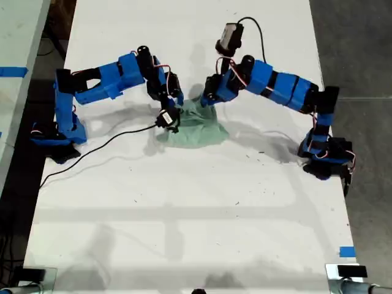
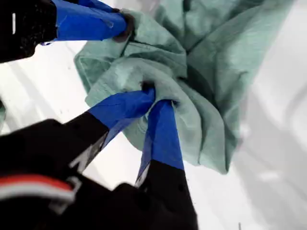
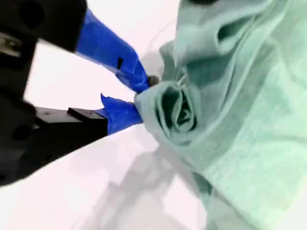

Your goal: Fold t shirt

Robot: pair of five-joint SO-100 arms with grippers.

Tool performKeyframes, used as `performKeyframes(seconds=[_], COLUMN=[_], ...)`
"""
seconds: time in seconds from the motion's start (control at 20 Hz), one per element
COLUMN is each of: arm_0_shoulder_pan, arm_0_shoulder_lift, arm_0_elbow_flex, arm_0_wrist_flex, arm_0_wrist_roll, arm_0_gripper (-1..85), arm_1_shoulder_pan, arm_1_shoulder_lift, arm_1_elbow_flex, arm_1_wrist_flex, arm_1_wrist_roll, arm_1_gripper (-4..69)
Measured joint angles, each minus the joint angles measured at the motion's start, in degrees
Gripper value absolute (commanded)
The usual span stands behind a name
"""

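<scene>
A small, pale mint-green t shirt is seen bunched into a wrinkled heap on the white table, well in from every edge and nearer the far edge than the near one in the exterior view. The soft cloth is gathered into deep folds and rolled creases rather than spread flat. Two separate folds of the garment are pinched and drawn up; the rest is slumped on the tabletop.

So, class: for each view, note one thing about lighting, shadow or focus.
Exterior view: sharp, with soft arm shadows across the white table. First wrist view: the black gripper body up close is blurred, the t shirt crisper. Second wrist view: table washed out to near white, shirt folds soft.
</scene>
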Motion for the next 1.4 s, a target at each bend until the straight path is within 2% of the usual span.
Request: performKeyframes(seconds=[0.1,0.15,0.25,0.3,0.45,0.5,0.55,0.7,0.8,0.9,0.95,1.05,1.15,1.25,1.35,1.4], arm_0_shoulder_pan=[-2.72,-3.87,-5.62,-6.06,-7.29,-9.05,-11.16,-10.28,0.35,15.29,21.8,27.95,28.04,27.33,22.5,21.8], arm_0_shoulder_lift=[-1.85,-2.02,-1.93,-1.32,7.65,12.13,16.7,33.13,48.6,65.39,74.53,91.49,103.27,112.41,125.6,129.29], arm_0_elbow_flex=[0.0,0.0,0.88,2.02,8.09,10.63,12.92,17.93,23.03,33.84,42.54,64.25,86.22,104.94,121.46,123.49], arm_0_wrist_flex=[2.64,3.6,4.39,4.66,4.75,4.66,4.75,4.66,4.66,-0.26,-4.83,-15.03,-25.84,-32.87,-31.82,-30.32], arm_0_wrist_roll=[2.29,4.04,6.94,7.91,11.16,12.3,13.71,16.61,11.78,2.46,-2.02,-6.5,-6.68,-6.42,-9.32,-10.81], arm_0_gripper=[15.9,16.1,15.9,15.7,13.4,0.4,-0.1,-0.1,-0.2,-0.2,-0.2,-0.2,-0.2,-0.2,-0.2,-0.2], arm_1_shoulder_pan=[3.6,5.19,8.17,9.49,13.97,15.64,17.14,15.21,6.5,-5.71,-10.99,-17.84,-19.07,-19.25,-19.86,-19.42], arm_1_shoulder_lift=[0.09,0.09,0.09,0.26,9.84,14.68,19.78,40.34,57.48,75.06,83.41,98.53,112.5,120.32,121.9,121.9], arm_1_elbow_flex=[0.0,0.0,0.18,1.05,11.69,15.73,19.6,33.22,43.51,56.95,65.04,82.27,98.79,111.88,121.73,123.22], arm_1_wrist_flex=[4.48,7.21,12.3,14.24,15.91,15.91,16.0,15.91,15.91,13.62,11.43,7.03,4.04,2.02,-3.87,-5.1], arm_1_wrist_roll=[-0.26,-0.97,-2.11,-2.9,-4.75,-5.54,-6.5,-5.89,-0.53,7.91,11.69,16.17,16.7,16.61,12.74,12.13], arm_1_gripper=[36.0,39.1,38.1,36.4,15.9,5.6,0.4,0.5,0.5,0.6,0.6,0.6,0.6,0.6,0.6,3.8])
